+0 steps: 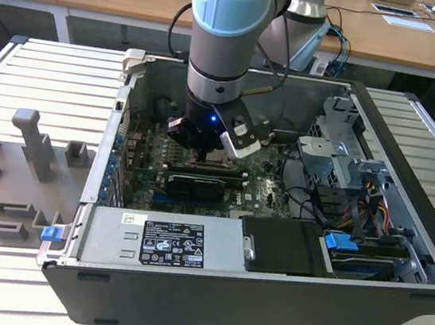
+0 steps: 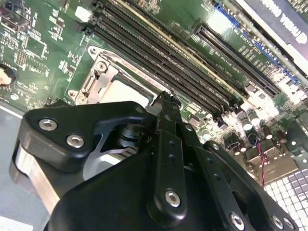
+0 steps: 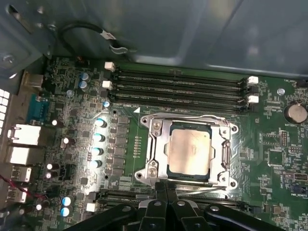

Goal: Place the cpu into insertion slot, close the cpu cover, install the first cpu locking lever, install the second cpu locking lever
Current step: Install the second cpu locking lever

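Note:
The cpu [image 3: 190,149] lies flat in the insertion slot [image 3: 192,179], its dull silver top showing through the window of the cpu cover [image 3: 156,144]. The cover lies down flat around it. A thin wire lever [image 3: 183,117] runs along one edge of the cover, and another [image 3: 230,144] runs along the opposite side. My gripper [image 3: 166,188] is shut with nothing between its fingers, and its tips hover just beside the socket's edge. In the second wrist view the gripper [image 2: 166,102] hides part of the cpu [image 2: 126,91] and cover [image 2: 96,77]. In the exterior view the gripper [image 1: 206,157] reaches down into the open computer case.
Long black memory slots [image 3: 178,86] run beside the socket. A black expansion card [image 1: 198,184] stands in front of the gripper, and a power supply [image 1: 163,239] lies in front of that. A drive cage [image 1: 338,158] and cables are at the exterior view's right; a grey fixture tray [image 1: 16,168] is outside at its left.

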You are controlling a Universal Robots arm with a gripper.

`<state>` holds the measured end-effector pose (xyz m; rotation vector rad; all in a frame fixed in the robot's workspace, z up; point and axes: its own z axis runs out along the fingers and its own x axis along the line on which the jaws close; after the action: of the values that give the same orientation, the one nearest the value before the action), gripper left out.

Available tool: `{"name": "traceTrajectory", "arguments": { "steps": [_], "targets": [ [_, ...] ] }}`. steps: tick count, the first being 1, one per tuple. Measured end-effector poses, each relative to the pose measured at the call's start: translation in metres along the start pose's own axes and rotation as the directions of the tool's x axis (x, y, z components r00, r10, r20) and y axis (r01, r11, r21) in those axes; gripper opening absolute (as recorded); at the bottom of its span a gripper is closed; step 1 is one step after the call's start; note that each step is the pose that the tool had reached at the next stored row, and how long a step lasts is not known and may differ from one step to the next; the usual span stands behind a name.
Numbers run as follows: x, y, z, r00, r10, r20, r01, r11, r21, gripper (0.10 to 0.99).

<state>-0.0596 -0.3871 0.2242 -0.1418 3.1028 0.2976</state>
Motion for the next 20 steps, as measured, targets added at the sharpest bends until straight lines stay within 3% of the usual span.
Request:
{"name": "traceTrajectory", "arguments": {
  "steps": [9, 17, 20],
  "targets": [
    [0.0022, -0.0002, 0.0001, 1.0000, 0.000, 0.0004, 0.000, 1.0000, -0.006, 0.106],
    [0.0061, -0.0006, 0.0005, 1.0000, 0.001, 0.0023, -0.001, 0.9997, -0.025, 0.106],
    [0.0081, -0.0008, 0.0009, 1.0000, 0.001, 0.0034, -0.001, 0.9993, -0.036, 0.106]
  ]
}}
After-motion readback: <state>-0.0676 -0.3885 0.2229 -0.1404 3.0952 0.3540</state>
